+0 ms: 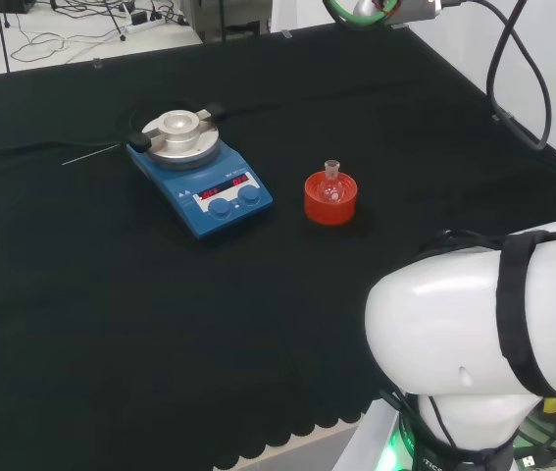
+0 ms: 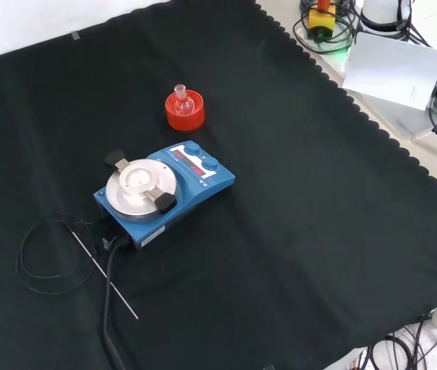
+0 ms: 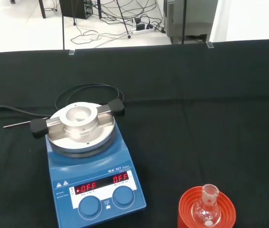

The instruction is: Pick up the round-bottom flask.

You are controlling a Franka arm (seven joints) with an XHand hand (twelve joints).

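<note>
A small clear round-bottom flask (image 1: pixel 332 182) sits upright in a red ribbed ring stand (image 1: pixel 329 200) near the middle of the black cloth in the head view. The front view shows the flask (image 2: pixel 182 98) on its red stand (image 2: pixel 184 112) toward the far side of the cloth, beyond the blue hotplate. Close up in the wrist view, the flask (image 3: pixel 207 209) with its short open neck rests in the stand (image 3: pixel 191 216). Nothing touches the flask.
A blue magnetic stirrer hotplate (image 1: pixel 203 162) with a round metal top and a metal block stands left of the flask in the head view; front view: hotplate (image 2: pixel 163 191). A thin metal probe (image 2: pixel 102 267) and black cable (image 2: pixel 37 254) lie beside it. The arm's white link (image 1: pixel 483 324) is at the right.
</note>
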